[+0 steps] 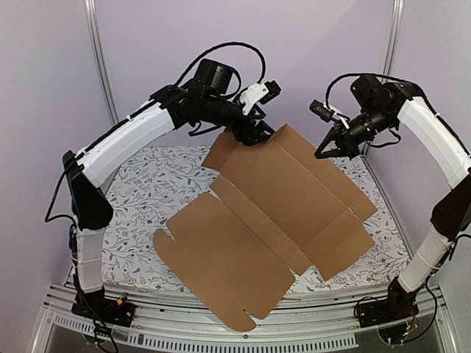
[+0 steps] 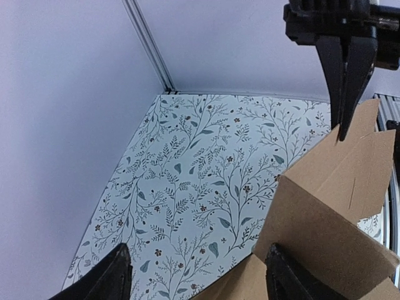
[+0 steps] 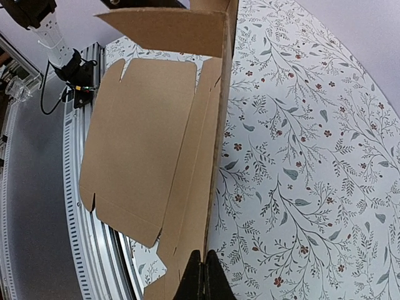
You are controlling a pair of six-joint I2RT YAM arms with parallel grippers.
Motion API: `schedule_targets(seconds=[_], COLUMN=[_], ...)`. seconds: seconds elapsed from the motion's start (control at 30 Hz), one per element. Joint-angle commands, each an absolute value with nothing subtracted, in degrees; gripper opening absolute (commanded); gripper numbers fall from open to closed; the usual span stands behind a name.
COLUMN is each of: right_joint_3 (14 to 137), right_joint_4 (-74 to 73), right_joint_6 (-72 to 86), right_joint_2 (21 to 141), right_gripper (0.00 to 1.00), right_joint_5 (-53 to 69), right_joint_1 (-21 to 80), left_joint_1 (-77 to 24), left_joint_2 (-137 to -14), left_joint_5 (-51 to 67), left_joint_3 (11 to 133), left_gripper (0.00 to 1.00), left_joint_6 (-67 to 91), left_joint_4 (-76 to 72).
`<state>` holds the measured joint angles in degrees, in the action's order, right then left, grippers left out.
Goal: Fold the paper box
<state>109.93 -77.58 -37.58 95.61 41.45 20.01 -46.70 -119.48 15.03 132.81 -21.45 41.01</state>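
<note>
The paper box (image 1: pixel 265 213) is a large flat brown cardboard sheet with flaps and slits. It lies across the floral table, and its far end is raised off the cloth. My right gripper (image 1: pixel 321 153) is shut on the raised far right edge; in the right wrist view its fingers (image 3: pixel 200 278) pinch that edge of the sheet (image 3: pixel 144 131). My left gripper (image 1: pixel 254 136) is at the far left corner, open wide (image 2: pixel 200 278). A raised flap (image 2: pixel 325 206) stands against its right finger (image 2: pixel 284 278). The right gripper (image 2: pixel 344 94) also shows there, holding the sheet's edge.
The floral cloth (image 1: pixel 147 191) covers the table. The metal rail (image 1: pixel 221 331) runs along the near edge, and the sheet's near flap overhangs it. Purple walls and frame posts (image 1: pixel 99 66) close in the back and sides.
</note>
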Motion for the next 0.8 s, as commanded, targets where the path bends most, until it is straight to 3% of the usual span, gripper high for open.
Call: schedule_targets(seconds=[0.0, 0.2, 0.5, 0.67, 0.77], right_joint_3=[110.0, 109.3, 108.1, 107.9, 107.9], right_joint_4=[-80.1, -81.2, -84.0, -84.8, -85.2], right_joint_6=[-37.8, -39.8, -46.2, -47.7, -48.6], right_joint_2=[95.6, 95.2, 93.5, 92.8, 92.7], right_gripper=[0.0, 0.0, 0.0, 0.0, 0.0], right_joint_5=[44.0, 45.2, 47.2, 47.3, 47.9], right_joint_1=[21.4, 21.9, 24.5, 25.1, 25.3], left_joint_1=[-49.3, -49.7, -50.3, -50.6, -50.9], left_joint_2=[-118.1, -118.6, -119.0, -118.3, -118.0], left_joint_5=[20.8, 25.7, 29.8, 34.0, 33.7], left_joint_3=[133.6, 133.3, 133.1, 131.7, 131.1], left_gripper=[0.74, 0.72, 0.55, 0.6, 0.58], left_joint_6=[-23.4, -24.8, -26.9, -27.6, -28.3], left_joint_4=[43.3, 44.9, 44.8, 44.8, 44.9])
